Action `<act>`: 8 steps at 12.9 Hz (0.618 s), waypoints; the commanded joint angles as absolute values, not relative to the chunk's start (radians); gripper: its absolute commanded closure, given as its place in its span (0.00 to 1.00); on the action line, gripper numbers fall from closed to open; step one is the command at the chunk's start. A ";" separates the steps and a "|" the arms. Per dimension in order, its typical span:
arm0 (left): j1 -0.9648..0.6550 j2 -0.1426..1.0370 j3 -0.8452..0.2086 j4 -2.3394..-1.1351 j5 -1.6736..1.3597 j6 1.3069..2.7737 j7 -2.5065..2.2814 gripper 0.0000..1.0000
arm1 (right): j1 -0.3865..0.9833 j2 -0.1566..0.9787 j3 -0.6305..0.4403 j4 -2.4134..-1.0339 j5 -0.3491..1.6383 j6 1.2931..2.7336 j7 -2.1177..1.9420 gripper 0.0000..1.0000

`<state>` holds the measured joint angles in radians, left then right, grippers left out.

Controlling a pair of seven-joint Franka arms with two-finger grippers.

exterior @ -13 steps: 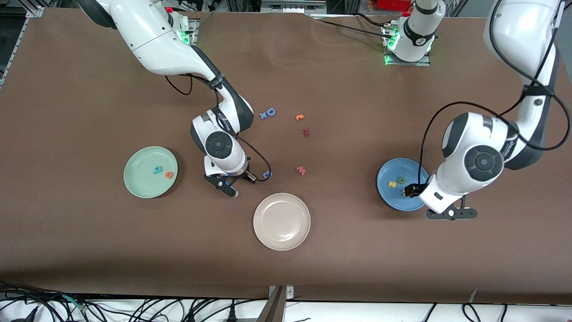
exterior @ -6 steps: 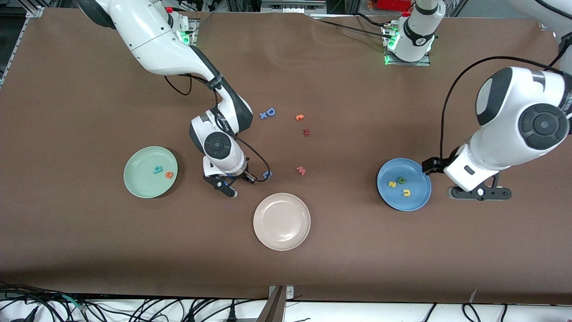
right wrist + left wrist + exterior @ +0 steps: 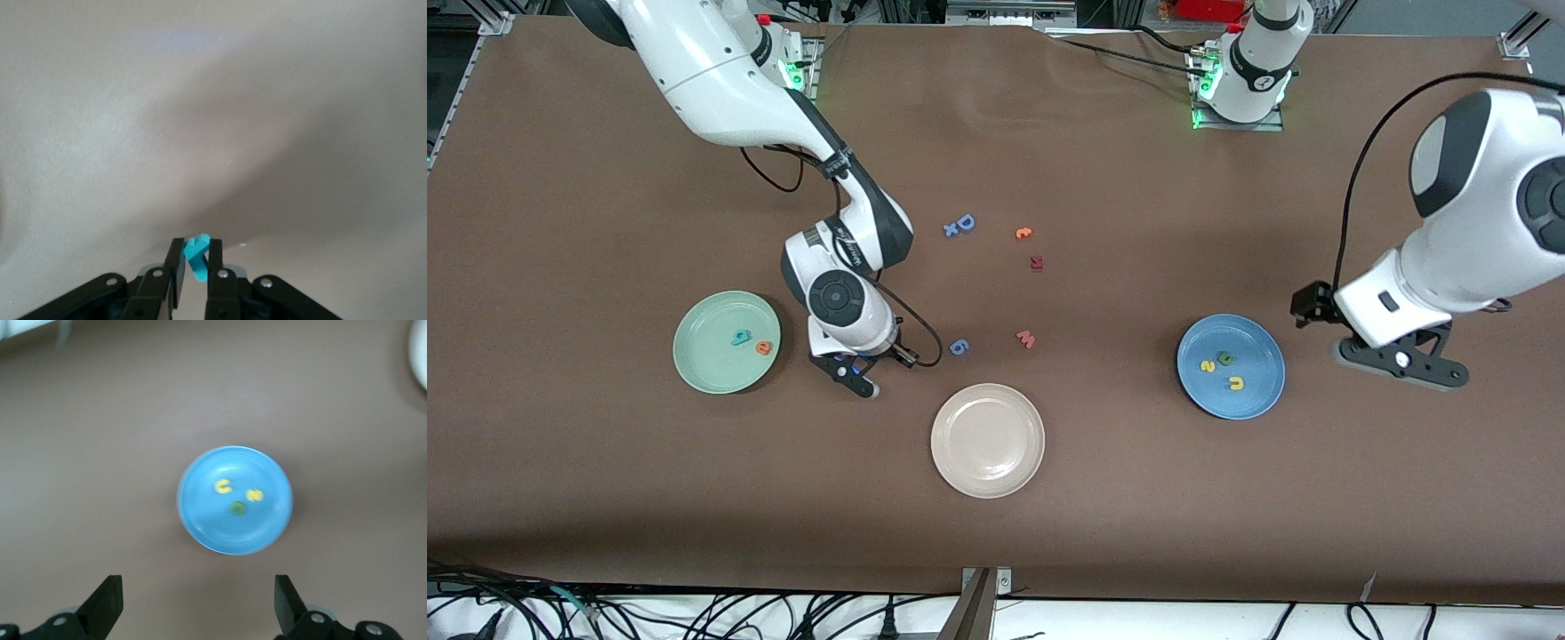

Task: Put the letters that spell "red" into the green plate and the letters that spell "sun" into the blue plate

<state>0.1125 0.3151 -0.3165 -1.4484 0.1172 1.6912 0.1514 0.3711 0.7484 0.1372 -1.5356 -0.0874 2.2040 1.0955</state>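
Left hand [image 3: 197, 607] now spread, clear of blue plate [image 3: 1192, 378]; right hand [image 3: 193, 263] pinching teal "r" [image 3: 196, 255] above brown table [image 3: 1138, 498].

Two letters [image 3: 751, 342] in green plate [image 3: 703, 366], three letters [image 3: 1224, 369] in blue plate [image 3: 1258, 400]; beige plate [image 3: 987, 440] between them, nearer the camera.

The brown desk [image 3: 1138, 498] carries a green plate [image 3: 703, 369], a beige plate [image 3: 987, 467], a blue plate [image 3: 1258, 404] and scattered foam letters [image 3: 959, 347].
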 commanded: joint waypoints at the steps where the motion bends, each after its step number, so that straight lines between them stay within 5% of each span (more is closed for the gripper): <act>1: 0.110 0.175 -0.250 -1.577 0.020 1.694 0.317 0.00 | 0.315 0.649 0.146 -1.572 -0.072 2.085 0.972 0.90; 8: 0.112 0.015 -0.180 -1.782 0.000 1.701 0.284 0.00 | 0.069 0.417 0.144 -1.820 -0.083 2.026 0.501 0.89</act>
